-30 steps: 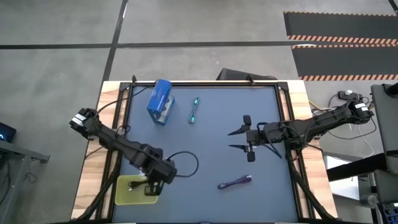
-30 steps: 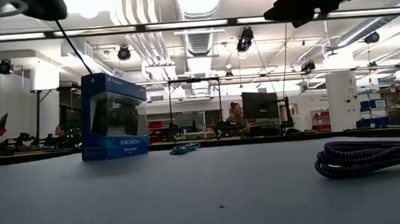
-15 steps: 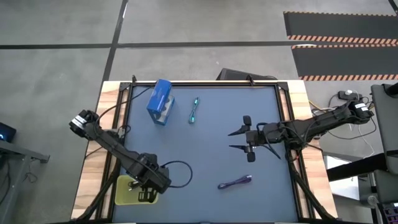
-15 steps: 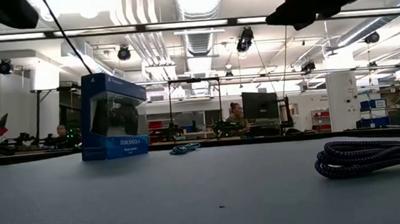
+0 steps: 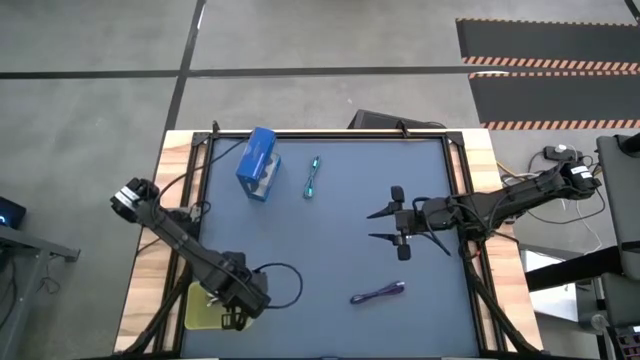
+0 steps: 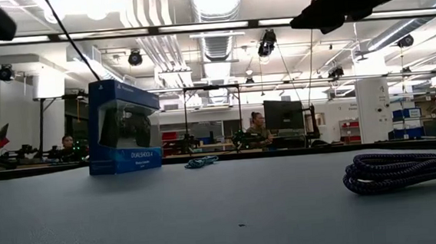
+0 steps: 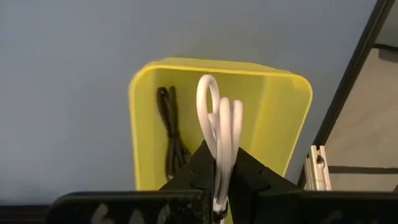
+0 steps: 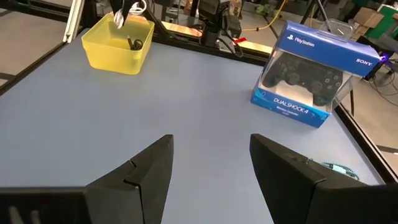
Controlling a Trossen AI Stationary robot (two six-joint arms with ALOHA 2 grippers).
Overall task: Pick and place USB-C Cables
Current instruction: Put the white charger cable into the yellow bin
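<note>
Holding the white cable point(image 7: 219, 134) clamped between its fingers, the left gripper point(image 5: 233, 312) hangs directly above the yellow bin point(image 7: 281, 118), with the cable's loops standing up over the bin's opening. The black cable point(image 7: 171, 130) already lies inside the bin, against one wall.

Risk: the white cable may spring open on release and drape a loop over the bin's rim, or cling to a finger and lift back out when the arm rises. Opening the gripper off-centre or too high above the bin would cause either fault.

The left arm reaches from the table edge beside the bin, stretched out diagonally with its wrist pointing down into it. The right gripper point(image 5: 388, 225) waits well away from the bin, over the middle of the table point(image 5: 330, 240), fingers spread and gripping nothing.

The purple cable point(image 5: 378, 293) lies on the table between the bin and the right arm. The teal cable point(image 5: 313, 177) lies far from the bin, beside the blue box point(image 5: 257, 164).
</note>
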